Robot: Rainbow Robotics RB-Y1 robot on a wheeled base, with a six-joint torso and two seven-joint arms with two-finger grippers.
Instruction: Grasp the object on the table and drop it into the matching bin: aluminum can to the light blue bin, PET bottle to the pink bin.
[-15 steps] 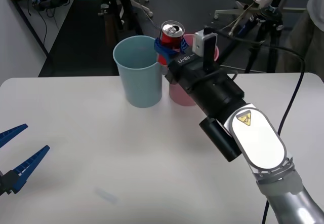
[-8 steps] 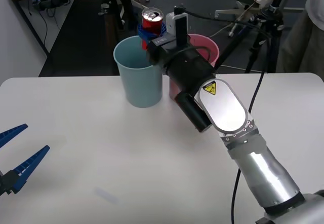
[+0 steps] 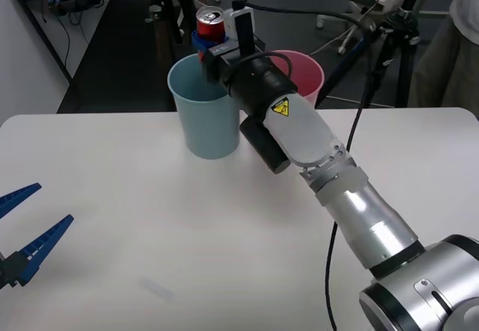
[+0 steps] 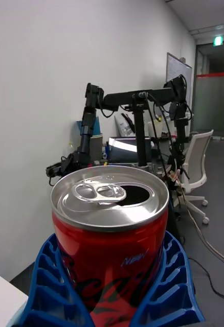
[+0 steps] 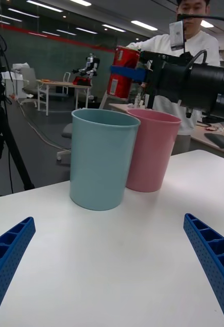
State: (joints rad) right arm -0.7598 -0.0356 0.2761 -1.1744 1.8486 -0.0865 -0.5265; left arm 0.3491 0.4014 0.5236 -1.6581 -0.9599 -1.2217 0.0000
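One light, slick aluminum can [image 3: 209,23], likely dentable, sits pinched at mid-body by the right gripper [image 3: 203,45] above the light blue bin [image 3: 203,108]; left gripper [image 3: 28,230] spread, idle.

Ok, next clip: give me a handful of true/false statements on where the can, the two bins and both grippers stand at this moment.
1. The right gripper is shut on the red can. True.
2. The can lies on the table. False: it is held upright in the air, above the rim of the light blue bin.
3. The pink bin stands right beside the light blue bin. True.
4. The left gripper holds a bottle. False: it is open and holds nothing, high above the table's left edge.
5. The can's top has been opened. True: the right wrist view shows a dark opening by the pull tab.
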